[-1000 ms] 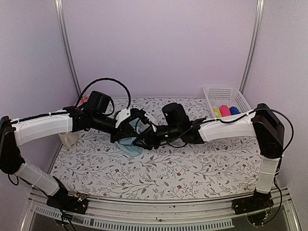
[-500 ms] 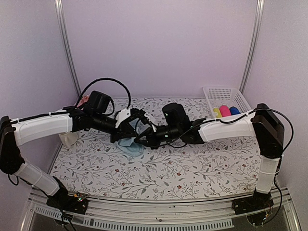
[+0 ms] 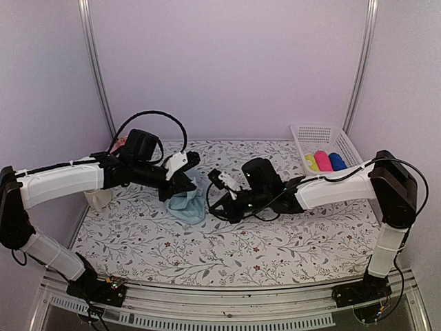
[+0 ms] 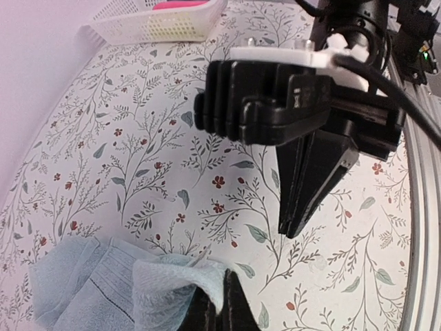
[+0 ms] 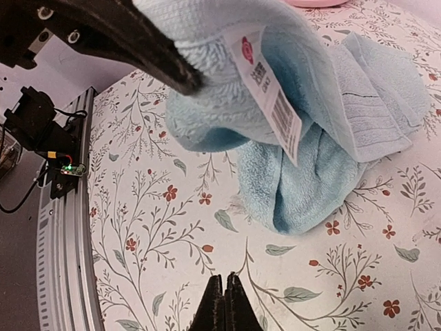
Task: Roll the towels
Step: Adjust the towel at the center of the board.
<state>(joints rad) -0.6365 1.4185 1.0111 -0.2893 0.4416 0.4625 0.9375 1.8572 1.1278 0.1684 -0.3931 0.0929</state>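
Observation:
The pale aqua towel (image 3: pixel 188 205) lies crumpled on the flowered table, left of centre. My left gripper (image 3: pixel 187 184) is shut on one of its corners (image 4: pixel 186 279) and holds that corner lifted. In the right wrist view the towel (image 5: pixel 324 117) hangs from the left gripper's fingers (image 5: pixel 148 52), with a white label showing. My right gripper (image 3: pixel 219 201) is shut and empty, low over the table just right of the towel, apart from it. Its shut tips also show in the left wrist view (image 4: pixel 301 207). A deep blue roll (image 3: pixel 335 160) lies in the basket.
A white mesh basket (image 3: pixel 324 129) stands at the back right, holding yellow, pink and blue rolls. It also shows in the left wrist view (image 4: pixel 138 29). A pale cloth (image 3: pixel 100 198) lies by the left wall. Something pink (image 3: pixel 121 142) sits at the back left.
My right gripper has drawn back to the right, away from the towel and from the left gripper. The left gripper stays shut on the towel's corner and has hardly moved.

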